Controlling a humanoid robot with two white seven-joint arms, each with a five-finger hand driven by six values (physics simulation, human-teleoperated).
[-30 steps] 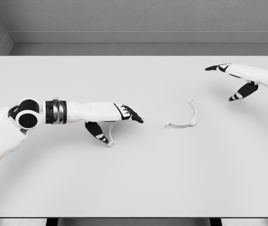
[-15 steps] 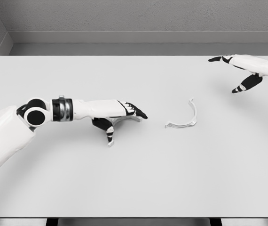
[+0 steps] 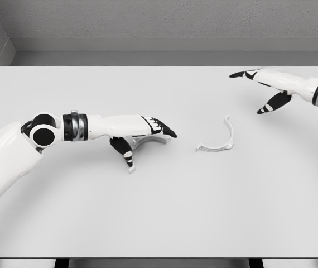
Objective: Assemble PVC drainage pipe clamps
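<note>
Two white half-ring pipe clamp pieces lie on the white table [image 3: 164,212]. One clamp half [image 3: 131,167] sits under my left hand [image 3: 150,148], mostly hidden. The long fingers stretch flat above it, and the thumb [image 3: 124,153] points down beside its arc. It rests on the table, and the hand looks open around it rather than closed. The other clamp half [image 3: 215,148] lies free right of centre with its curve bulging right. My right hand [image 3: 248,92] hovers at the far right, above and behind that piece, with its fingers spread and holding nothing.
A grey wall runs along the table's far edge, with a corner at the upper left. The table's front edge shows at the bottom of the view. No other objects are on the surface.
My right hand swung out to the right, then came back left and slightly lower, toward the free clamp half. My left hand edged a little right over its piece. Neither clamp half moved.
</note>
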